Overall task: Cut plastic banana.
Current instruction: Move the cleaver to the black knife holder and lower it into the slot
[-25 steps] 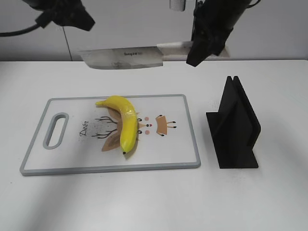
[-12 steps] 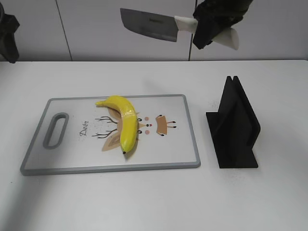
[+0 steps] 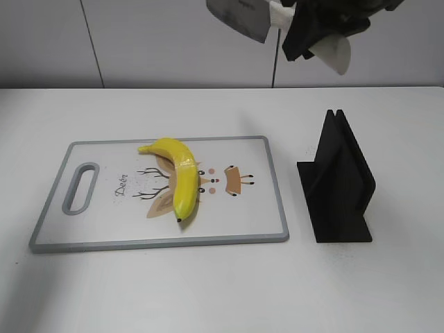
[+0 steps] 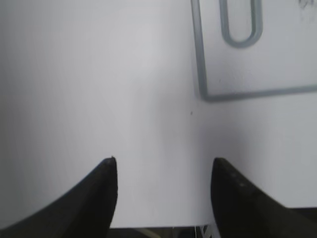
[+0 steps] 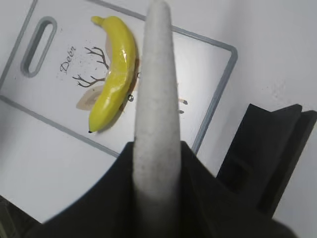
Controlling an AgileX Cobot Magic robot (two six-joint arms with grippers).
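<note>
A white table point(image 3: 208, 291) carries two things directly: a white cutting board point(image 3: 104, 229) with a grey rim (its handle slot toward the left edge) lying flat left of centre, and a black stand point(image 3: 338, 182) upright nearer the right edge, apart from the board.

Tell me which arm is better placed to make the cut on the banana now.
Right. Its gripper already holds the knife, raised high above the far edge of the table, with the banana on the cutting board in its wrist view. The left gripper is open and empty over bare table beside the board's handle end.
</note>
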